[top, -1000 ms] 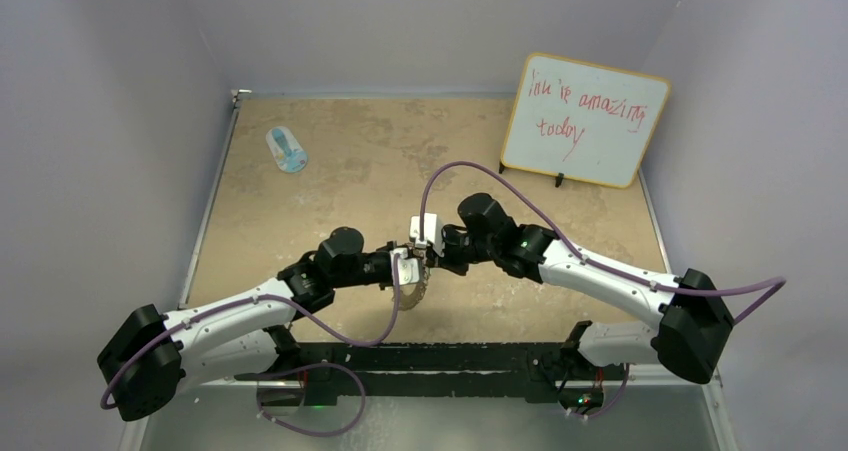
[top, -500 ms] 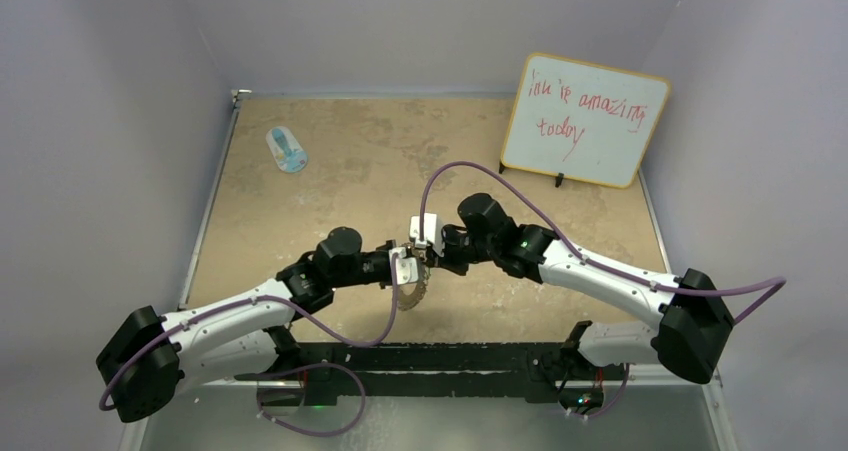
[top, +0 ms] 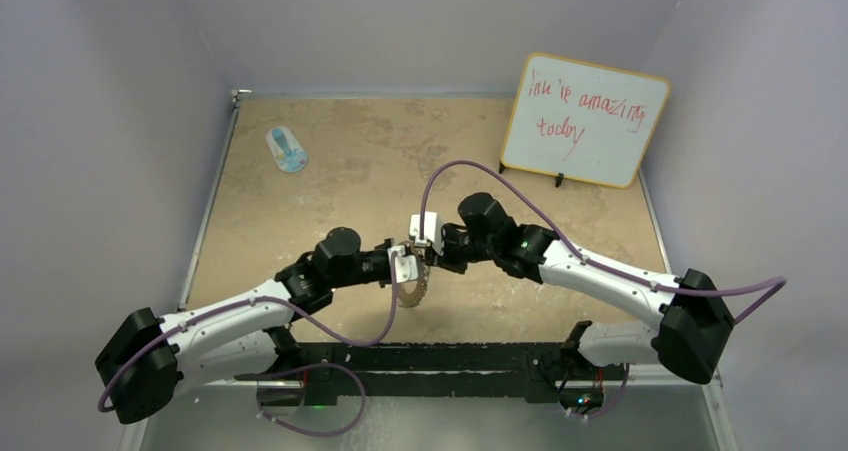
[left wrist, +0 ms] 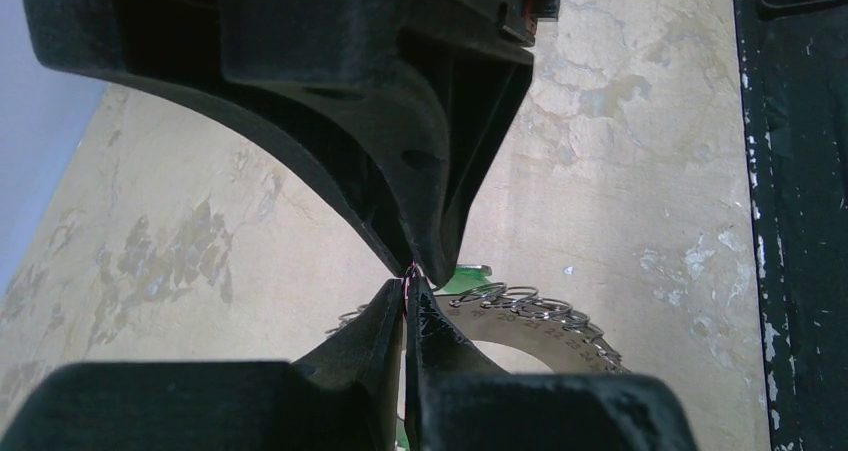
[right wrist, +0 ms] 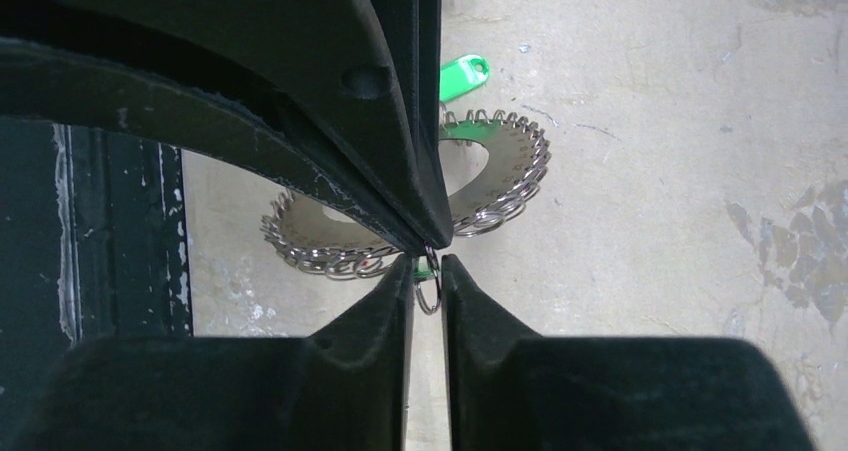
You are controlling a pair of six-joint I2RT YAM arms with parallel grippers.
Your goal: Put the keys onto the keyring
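The keyring (right wrist: 490, 186), a flat silver disc with wire loops round its rim, hangs in the air at the tips of both grippers and shows in the top view as the keyring (top: 411, 292). A green key tag (right wrist: 463, 76) rests at its far edge. My left gripper (left wrist: 407, 289) is shut tip to tip against the right one, pinching a small wire loop (right wrist: 428, 293) with a bit of green beside it. My right gripper (right wrist: 427, 267) stands slightly open, and that loop hangs in the gap between its fingertips. No other keys are in view.
A blue-and-white oval object (top: 287, 149) lies at the far left of the tan table. A whiteboard (top: 583, 119) with red writing stands at the back right. The black base rail (top: 440, 356) runs along the near edge.
The left jaws have closed fully. The right jaws have parted a little around the wire loop. Both arms stay almost where they were.
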